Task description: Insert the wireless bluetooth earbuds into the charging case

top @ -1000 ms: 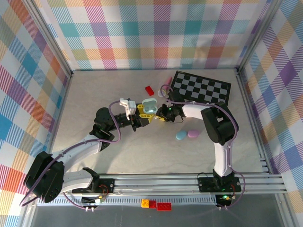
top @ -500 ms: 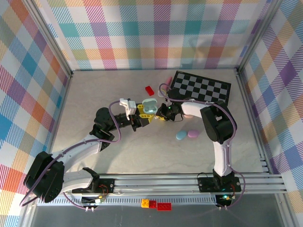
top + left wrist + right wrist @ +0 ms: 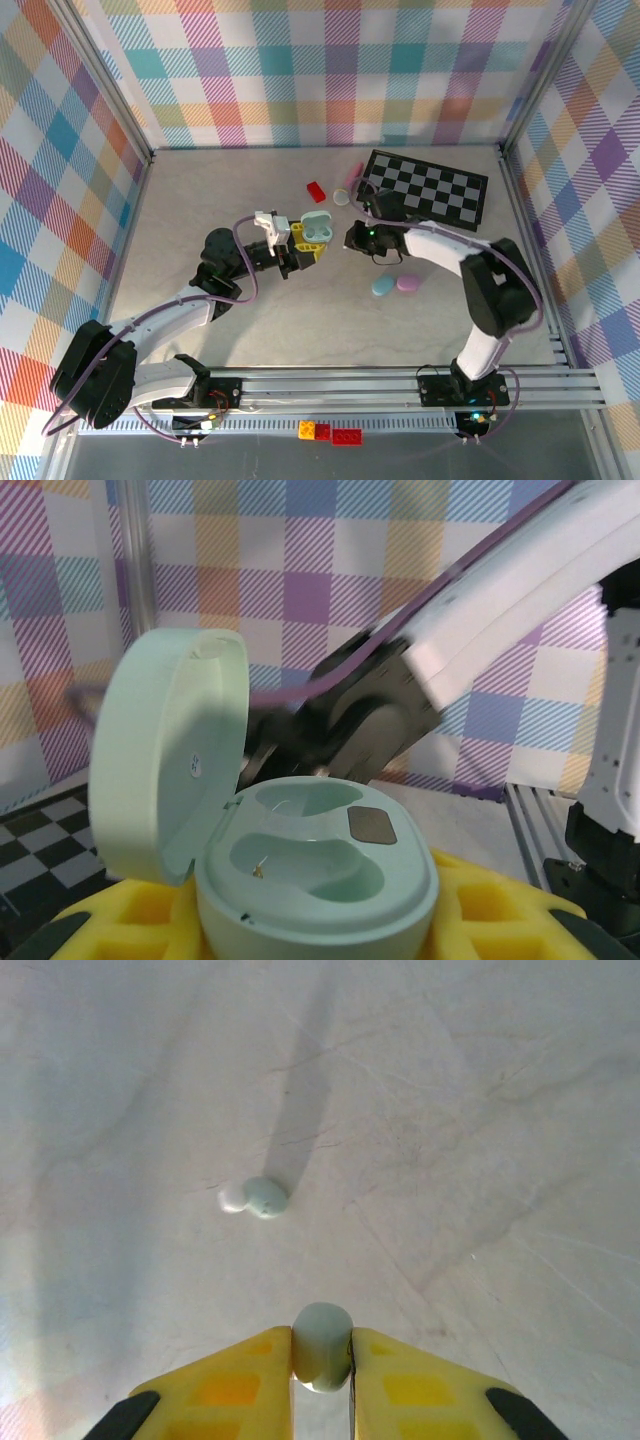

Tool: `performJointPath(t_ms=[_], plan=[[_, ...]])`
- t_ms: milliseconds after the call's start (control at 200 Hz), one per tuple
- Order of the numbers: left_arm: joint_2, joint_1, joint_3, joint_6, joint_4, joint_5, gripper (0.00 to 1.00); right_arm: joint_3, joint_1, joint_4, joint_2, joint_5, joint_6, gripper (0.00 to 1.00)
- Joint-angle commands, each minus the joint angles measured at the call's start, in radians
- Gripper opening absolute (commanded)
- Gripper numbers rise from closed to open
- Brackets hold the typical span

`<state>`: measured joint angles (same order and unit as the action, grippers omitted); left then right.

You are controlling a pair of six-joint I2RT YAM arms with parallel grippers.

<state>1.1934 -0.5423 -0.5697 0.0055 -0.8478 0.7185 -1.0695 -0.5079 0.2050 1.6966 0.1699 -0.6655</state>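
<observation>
1. On my right wrist camera the right claw (image 3: 322, 1365) is closed almost fully. Its two yellow fingers (image 3: 235, 1380) pinch a whitish-mint earbud (image 3: 322, 1338) between the tips, over the pale table (image 3: 480, 1110).
2. A second earbud (image 3: 253, 1198) of the same pale colour lies loose on the table ahead of those fingers, apart from them.
3. On the left wrist camera the left claw (image 3: 312, 930) clamps the mint charging case (image 3: 315, 865) from both sides with its yellow pads (image 3: 500, 915).
4. The lid (image 3: 165, 755) of the case is swung up to the left, and the two wells inside are in plain view, with a small dark square beside the rear one.
5. From above, the case sits in the left claw near the middle of the table, and the right claw is just beside it, on its right. The held bud is too small there for me to make out, so I cannot say how near it is to the case.
6. A blue case (image 3: 383, 287) and a pink case (image 3: 408, 283) lie side by side nearer to the arm bases. A red brick (image 3: 316, 191) and a checkered board (image 3: 425, 185) lie further back.
</observation>
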Motion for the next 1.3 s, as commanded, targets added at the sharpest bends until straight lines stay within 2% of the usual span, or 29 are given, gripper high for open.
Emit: performJointPath(t_ms=[0,270,500,730,930,1295], plan=[[-0.011,0.014,0.009,0.043,0.006,-0.016,0.35,0.044,-0.002,0.031,-0.136,-0.068,0.091,0.19],[0.057,0.031,0.01,0.058,-0.027,-0.019,0.35,0.042,-0.043,0.186,-0.429,-0.174,0.315,0.19],[0.103,0.033,-0.018,0.101,-0.009,-0.004,0.35,-0.063,-0.112,0.316,-0.54,-0.221,0.448,0.18],[0.139,0.033,-0.004,0.138,-0.058,-0.002,0.35,-0.183,-0.214,0.378,-0.517,-0.283,0.499,0.18],[0.134,0.033,-0.012,0.175,-0.013,0.028,0.35,-0.281,-0.298,0.422,-0.446,-0.354,0.557,0.18],[0.115,0.033,-0.022,0.19,0.044,0.028,0.35,-0.356,-0.343,0.447,-0.354,-0.345,0.601,0.18]])
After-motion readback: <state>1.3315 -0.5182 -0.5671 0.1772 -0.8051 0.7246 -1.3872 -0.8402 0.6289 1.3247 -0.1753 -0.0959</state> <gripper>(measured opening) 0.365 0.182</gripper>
